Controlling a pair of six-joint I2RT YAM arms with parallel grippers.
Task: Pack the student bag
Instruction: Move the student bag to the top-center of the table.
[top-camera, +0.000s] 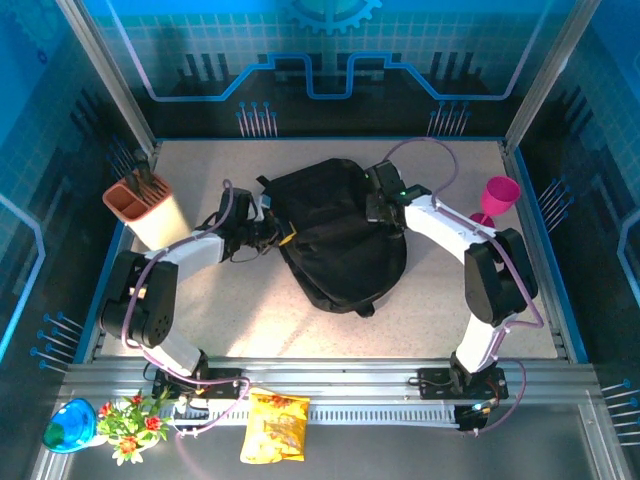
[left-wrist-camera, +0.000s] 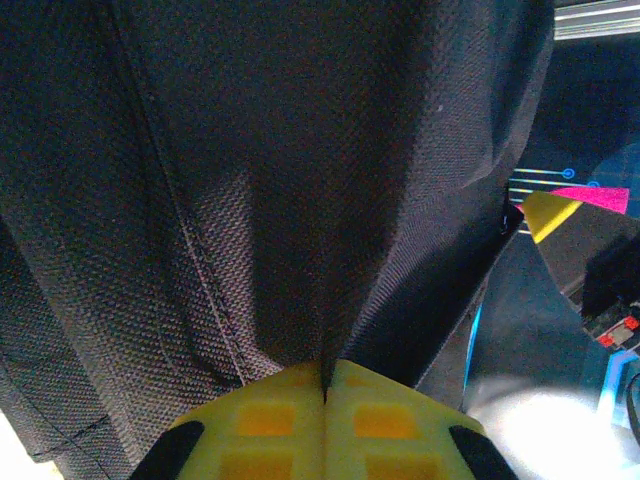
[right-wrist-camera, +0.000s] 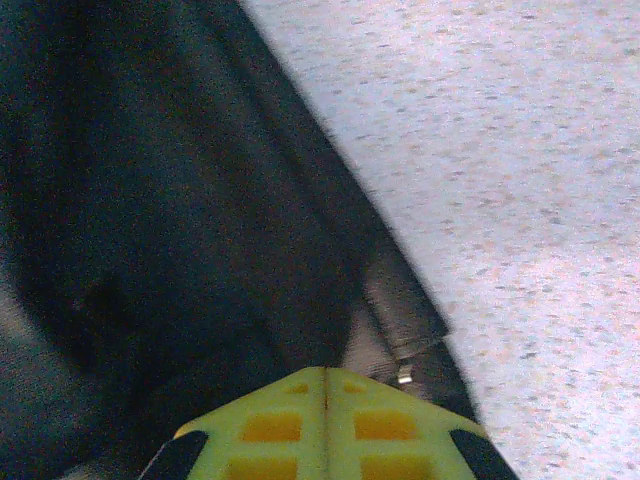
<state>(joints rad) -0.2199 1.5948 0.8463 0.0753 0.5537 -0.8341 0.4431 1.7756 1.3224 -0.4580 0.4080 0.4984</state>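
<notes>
Top external: student bag (top-camera: 340, 245) lies slumped, black fabric creased

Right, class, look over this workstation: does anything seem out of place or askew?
The yellow snack packet lies on the metal rail in front of the table, off the work surface, near the flowers. The student bag lies slumped and creased, its fabric pinched by the left gripper. Nothing looks spilled or damaged.

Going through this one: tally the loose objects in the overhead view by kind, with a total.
student bag: 1
pink goblet: 1
desk organiser: 1
blue bowl: 1
flower bunch: 1
yellow snack packet: 1
Total: 6
</notes>
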